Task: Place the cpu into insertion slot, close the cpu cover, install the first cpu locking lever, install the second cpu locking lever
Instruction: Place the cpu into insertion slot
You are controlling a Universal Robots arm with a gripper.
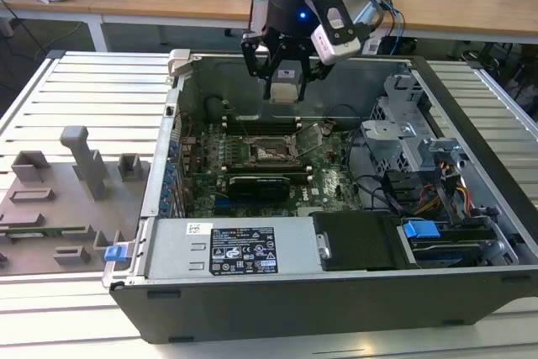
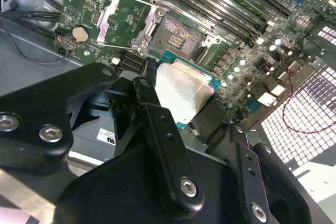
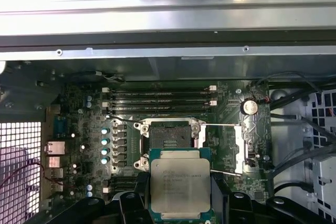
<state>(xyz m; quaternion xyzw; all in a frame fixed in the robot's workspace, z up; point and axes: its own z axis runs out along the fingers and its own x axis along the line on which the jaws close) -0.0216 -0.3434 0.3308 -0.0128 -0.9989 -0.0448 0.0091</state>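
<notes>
Clamping the cpu (image 3: 180,184), faintly lettered, tool (image 1: 286,81) above the open insertion slot (image 3: 169,139).

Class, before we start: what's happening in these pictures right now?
A robot arm's gripper holds the cpu by its edges, above the green motherboard inside an open computer case. The insertion slot on the board lies bare. The cpu cover is swung open to one side, so the chip is not yet seated and nothing is closed.
</notes>
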